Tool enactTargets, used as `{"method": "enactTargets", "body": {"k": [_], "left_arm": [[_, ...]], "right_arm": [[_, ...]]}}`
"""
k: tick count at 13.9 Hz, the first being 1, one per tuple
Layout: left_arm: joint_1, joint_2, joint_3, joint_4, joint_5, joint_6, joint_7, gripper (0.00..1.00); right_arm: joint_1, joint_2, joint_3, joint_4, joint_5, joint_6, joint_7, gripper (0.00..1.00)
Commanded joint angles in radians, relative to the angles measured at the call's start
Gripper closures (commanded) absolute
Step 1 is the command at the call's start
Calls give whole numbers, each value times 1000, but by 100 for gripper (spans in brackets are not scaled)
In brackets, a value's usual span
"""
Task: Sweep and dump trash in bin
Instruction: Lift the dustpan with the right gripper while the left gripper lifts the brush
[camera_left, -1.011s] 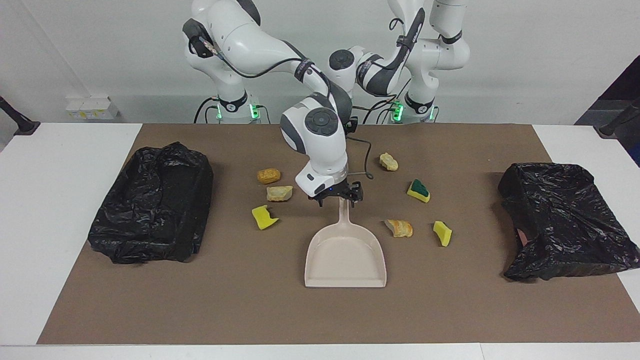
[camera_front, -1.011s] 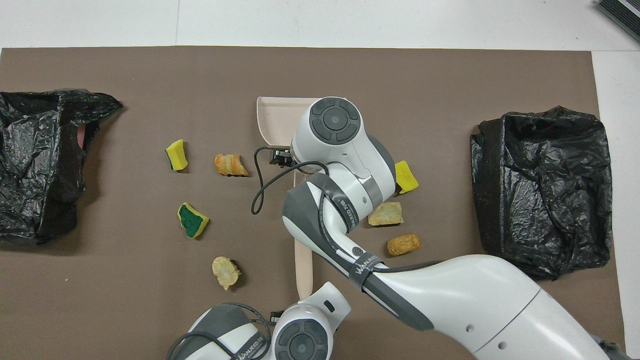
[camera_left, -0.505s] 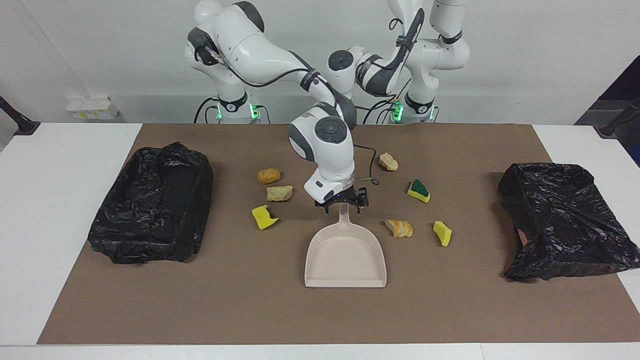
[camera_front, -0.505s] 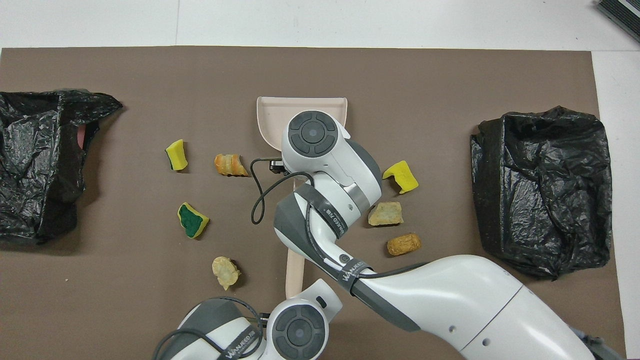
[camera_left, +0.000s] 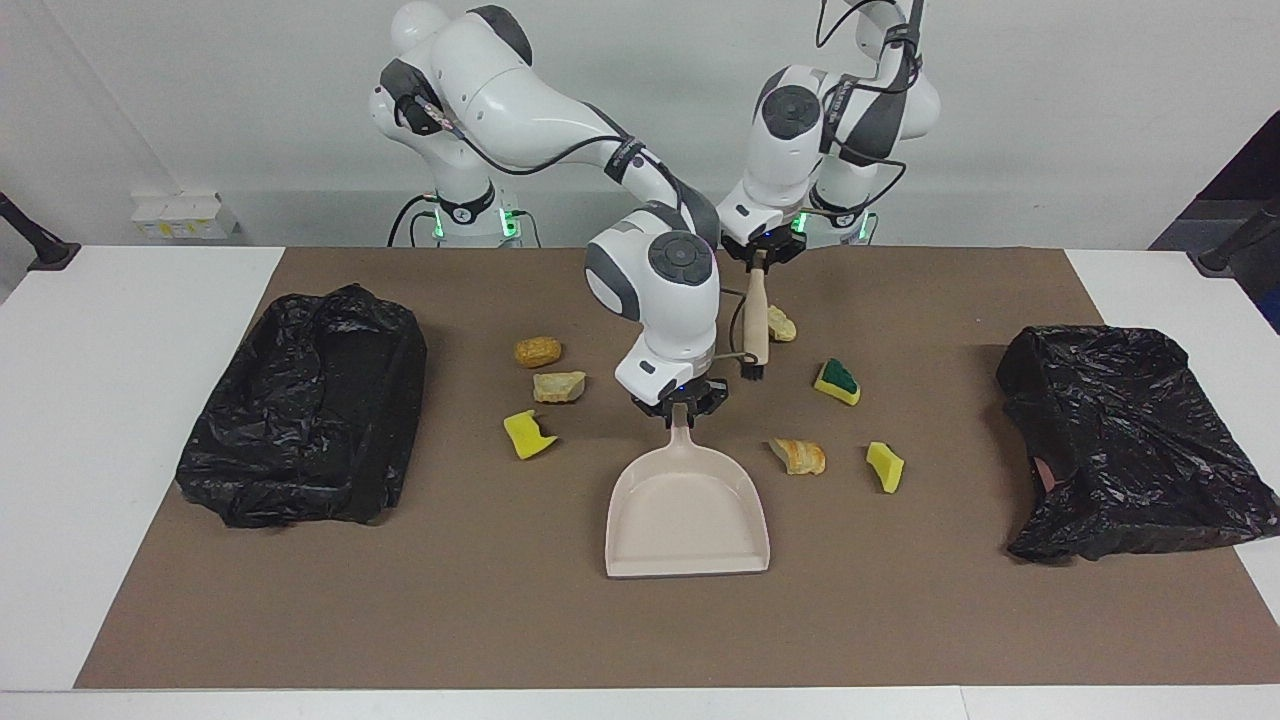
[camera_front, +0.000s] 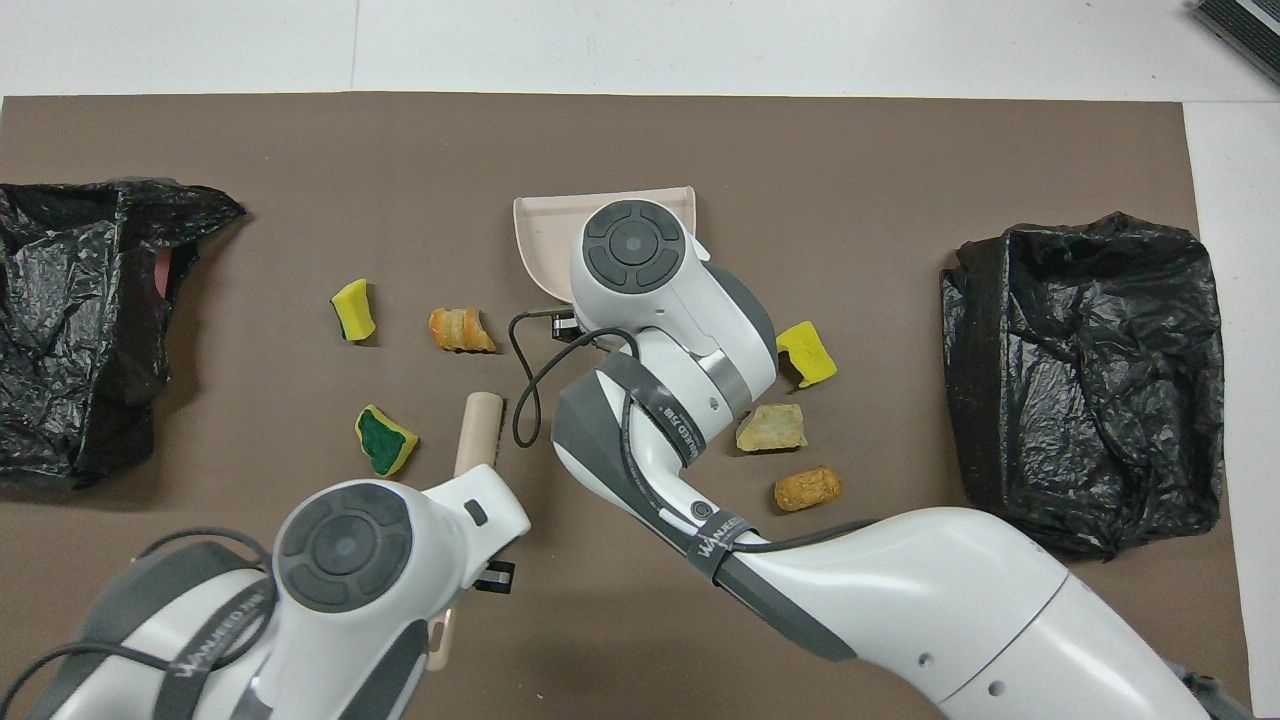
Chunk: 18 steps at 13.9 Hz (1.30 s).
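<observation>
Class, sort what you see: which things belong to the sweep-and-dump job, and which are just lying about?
Job: seven scraps; dustpan, in right end effector; brush, in left end effector; two black-bagged bins.
Lying about: white boxes by the wall; dark stand at the table's edge.

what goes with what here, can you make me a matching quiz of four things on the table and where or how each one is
Things:
1. dustpan
2. brush
3. green-backed sponge bit
4. black bag

Places or states:
a. lies at the right arm's end of the table
b. is held roughly level in the left gripper
c. handle is in the right gripper, pan flat on the mat
d. lies loose on the mat, between the brush and the other black bag

Pairs: 1-c, 2-b, 3-d, 4-a
</observation>
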Motion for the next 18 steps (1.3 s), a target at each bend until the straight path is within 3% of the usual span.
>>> {"method": "enactTargets", "body": {"k": [1,5,8,11,14,18], "left_arm": [[15,60,103,74,93,-13,21,100],[7,206,318,220,166,23,130,100],[9,340,393,327,206,47,208,100],[15,416,474,352,223,176,302,100],[27,459,478,320,223,219,366,100],[12,457,468,283,220,214,416,100]], "right_arm": [[-86,-72,64,-14,-8,-60,-245,100],[-178,-230,66,-134,47,-144,-762,100],[-201,-267,64,-224,53,-127,-1189,100],[-186,-275,63,-271,35,-117,-1337,100],[-160,-267,64,-304,-9,-77,-1426,100],[-103,-269,64,-338,-44,-63,-1272,100]]}}
